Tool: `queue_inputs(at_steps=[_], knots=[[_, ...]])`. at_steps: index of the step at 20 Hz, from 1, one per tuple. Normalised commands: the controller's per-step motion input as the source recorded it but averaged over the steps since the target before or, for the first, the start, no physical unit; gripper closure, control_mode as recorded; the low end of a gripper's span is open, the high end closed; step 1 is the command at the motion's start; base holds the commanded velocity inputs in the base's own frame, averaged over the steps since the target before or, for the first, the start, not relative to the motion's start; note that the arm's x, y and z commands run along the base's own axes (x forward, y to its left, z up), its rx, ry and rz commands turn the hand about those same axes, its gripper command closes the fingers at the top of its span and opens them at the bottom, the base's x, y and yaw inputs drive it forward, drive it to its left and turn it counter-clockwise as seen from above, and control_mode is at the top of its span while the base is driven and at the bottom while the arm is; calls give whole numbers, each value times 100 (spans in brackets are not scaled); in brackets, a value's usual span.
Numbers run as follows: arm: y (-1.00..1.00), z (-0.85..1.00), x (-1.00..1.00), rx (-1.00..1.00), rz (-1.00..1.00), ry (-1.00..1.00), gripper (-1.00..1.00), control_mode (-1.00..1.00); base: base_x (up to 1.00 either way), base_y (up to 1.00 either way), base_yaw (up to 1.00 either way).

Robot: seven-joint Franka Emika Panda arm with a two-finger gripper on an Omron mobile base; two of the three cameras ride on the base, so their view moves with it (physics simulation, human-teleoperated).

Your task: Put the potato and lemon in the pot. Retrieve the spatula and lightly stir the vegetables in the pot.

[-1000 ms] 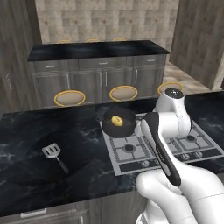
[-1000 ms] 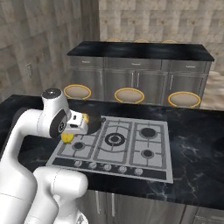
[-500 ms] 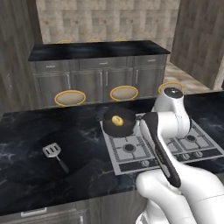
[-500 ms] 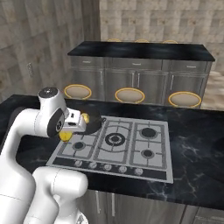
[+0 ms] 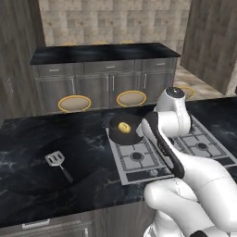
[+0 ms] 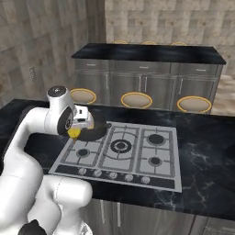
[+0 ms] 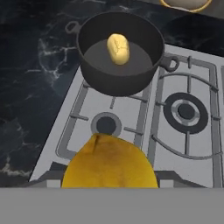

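Yellow rounded lemon (image 7: 109, 164) clamped in gripper (image 6: 79, 130), jaws wide around it. Round dark metal pot (image 7: 151, 46), pale potato (image 7: 118, 48) inside, lies at twelve o'clock in hand view, on stove's (image 7: 188, 144) rear-left burner; lemon short of rim.

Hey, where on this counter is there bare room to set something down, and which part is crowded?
Free: the dark counter left of the cooktop, around the spatula, and the counter right of the cooktop. Crowded: the cooktop's back-left burner, where the pot holds a potato and the gripper holds the lemon.
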Motion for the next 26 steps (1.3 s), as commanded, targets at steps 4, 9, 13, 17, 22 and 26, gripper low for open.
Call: queue_inputs(at_steps=[4,9,13,17,22,26], knots=[[18,23,100,0,-3,49,100,-100,0,0,0],[30,0,97,0,-11,39,100,-100,0,0,0],[17,-38,82,0,-12,14,100,-100,0,0,0],[19,-29,82,0,-12,0,100,-100,0,0,0],[6,-55,53,0,-9,-3,100,-100,0,0,0],[-9,-76,6,0,-5,0,100,-100,0,0,0]])
